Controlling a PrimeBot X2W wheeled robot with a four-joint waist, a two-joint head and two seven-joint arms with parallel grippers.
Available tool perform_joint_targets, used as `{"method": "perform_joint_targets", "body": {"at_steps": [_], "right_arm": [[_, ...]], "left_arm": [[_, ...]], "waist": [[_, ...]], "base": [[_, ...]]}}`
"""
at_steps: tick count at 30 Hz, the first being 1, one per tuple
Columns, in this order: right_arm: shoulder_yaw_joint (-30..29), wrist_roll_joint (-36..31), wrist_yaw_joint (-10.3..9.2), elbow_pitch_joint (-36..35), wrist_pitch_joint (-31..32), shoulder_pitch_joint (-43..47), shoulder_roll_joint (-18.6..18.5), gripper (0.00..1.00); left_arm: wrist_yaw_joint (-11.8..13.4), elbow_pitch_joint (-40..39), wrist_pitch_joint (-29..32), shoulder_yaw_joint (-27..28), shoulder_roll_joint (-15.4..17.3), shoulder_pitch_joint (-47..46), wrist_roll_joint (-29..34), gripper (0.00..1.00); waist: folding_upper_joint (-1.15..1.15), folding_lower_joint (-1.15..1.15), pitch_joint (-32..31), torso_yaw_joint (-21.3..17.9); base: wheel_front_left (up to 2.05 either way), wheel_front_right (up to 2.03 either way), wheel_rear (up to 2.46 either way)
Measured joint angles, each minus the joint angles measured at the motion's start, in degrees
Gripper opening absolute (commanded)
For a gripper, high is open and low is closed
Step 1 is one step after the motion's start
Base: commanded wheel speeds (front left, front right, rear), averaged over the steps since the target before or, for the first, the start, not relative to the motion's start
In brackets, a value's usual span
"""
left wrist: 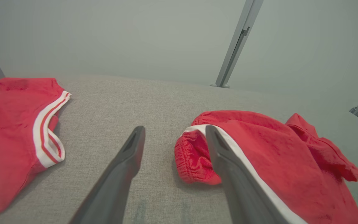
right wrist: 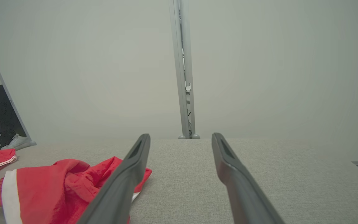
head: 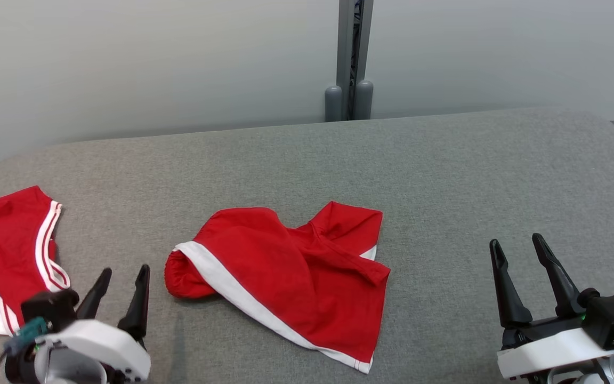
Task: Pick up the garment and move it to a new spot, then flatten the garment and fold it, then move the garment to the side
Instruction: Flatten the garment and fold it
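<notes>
**Crumpled red shorts [head: 285, 266] lie at the lower centre of the grey tabletop [head: 445, 170], with both end effectors empty.**

The shorts are bunched, with a white-trimmed panel draped over the rest and the gathered elastic end turned toward the lower left. They look not yet picked up or flattened. The left end effector [head: 126, 270] hovers at the lower left with its fingers spread. It is just beside that elastic end and is probably the one placed for the first grab. The right end effector [head: 516, 241] at the lower right is equally spread and holds nothing, well apart from the shorts' right hem. A second red garment [head: 3, 240] with white stripes lies at the left edge.
</notes>
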Motion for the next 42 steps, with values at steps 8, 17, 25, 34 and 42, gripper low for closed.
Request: {"method": "perform_joint_targets", "body": {"at_steps": [8,17,25,34,42], "right_arm": [[0.0,0.1,0.00,-0.4,0.0,-1.7,0.3,1.00],[-0.2,0.3,0.00,-0.6,0.0,-3.7,0.7,1.00],[-0.2,0.5,0.00,-1.1,0.0,-5.0,1.1,1.00],[0.0,0.5,0.00,-1.1,0.0,-6.2,1.3,1.00],[-0.4,0.5,0.00,-0.8,0.0,-6.1,1.5,1.00]], "left_arm": [[-0.2,0.1,17.4,-6.1,7.3,-6.5,-12.5,1.00],[-0.2,4.2,35.2,-10.3,16.9,-12.0,-22.9,1.00],[-0.2,7.8,42.8,-12.3,20.3,-16.4,-28.0,1.00],[-0.2,10.0,42.8,-15.3,21.1,-20.5,-30.0,1.00],[-0.2,8.5,42.1,-18.5,21.7,-20.8,-33.3,0.00]], "waist": [[0.00,0.00,1.6,-2.0],[0.00,0.00,4.0,-5.1],[0.00,0.00,6.2,-7.5],[0.00,0.00,8.1,-9.1],[0.00,0.00,7.7,-8.8]], "base": [[0.00,0.00,0.00],[0.00,0.00,0.00],[0.00,0.00,0.00],[0.00,0.00,0.00],[0.00,0.00,0.00]]}}
